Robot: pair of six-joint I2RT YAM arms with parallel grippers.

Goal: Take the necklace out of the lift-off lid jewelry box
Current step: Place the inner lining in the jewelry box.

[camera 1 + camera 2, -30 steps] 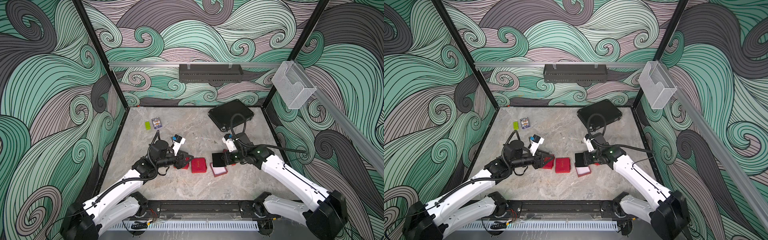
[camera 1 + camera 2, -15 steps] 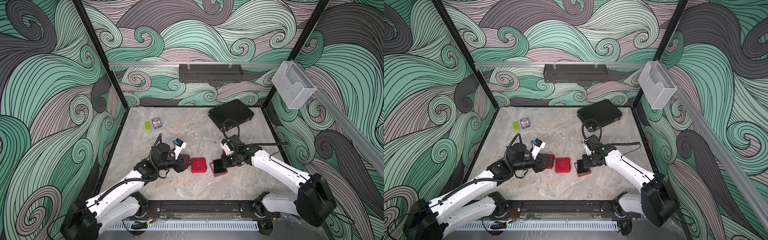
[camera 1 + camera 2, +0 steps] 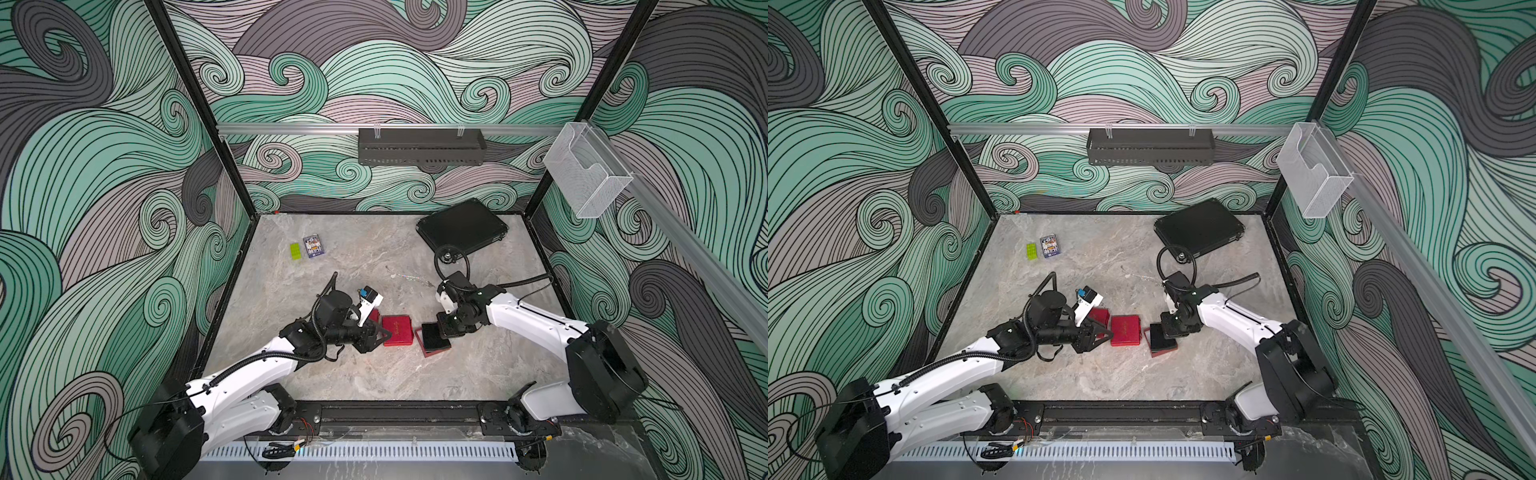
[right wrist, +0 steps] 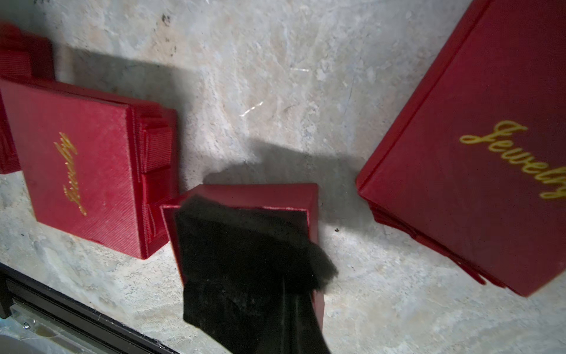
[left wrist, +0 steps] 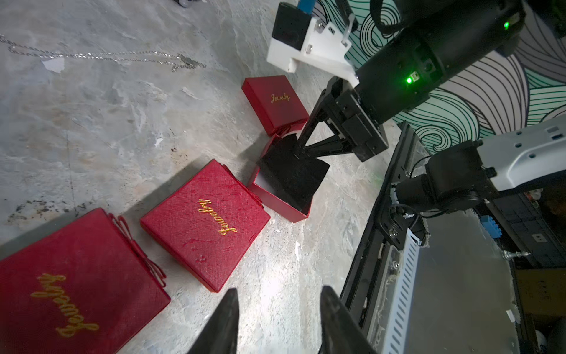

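We find the necklace [image 5: 107,56] strung out on the bare counter [image 3: 332,382], well apart from the open red box base [image 5: 277,202]. Over that base the right arm [image 3: 523,318] has its jaws clamped on a tilted black velvet pad [image 5: 291,171]. Three red pieces lettered Jewelry lie around it: a small one [image 5: 275,104] and a middle one [image 5: 205,223] just beside the base, and a large one [image 5: 76,282] further along. The left arm [image 3: 257,365] keeps its jaws apart, gripping nothing, near the middle piece. At the back lie a black case [image 3: 461,228], a green block [image 3: 295,251] and a card pack [image 3: 313,246]. The counter is grey marble, and the walls [image 3: 83,166] carry green swirls.
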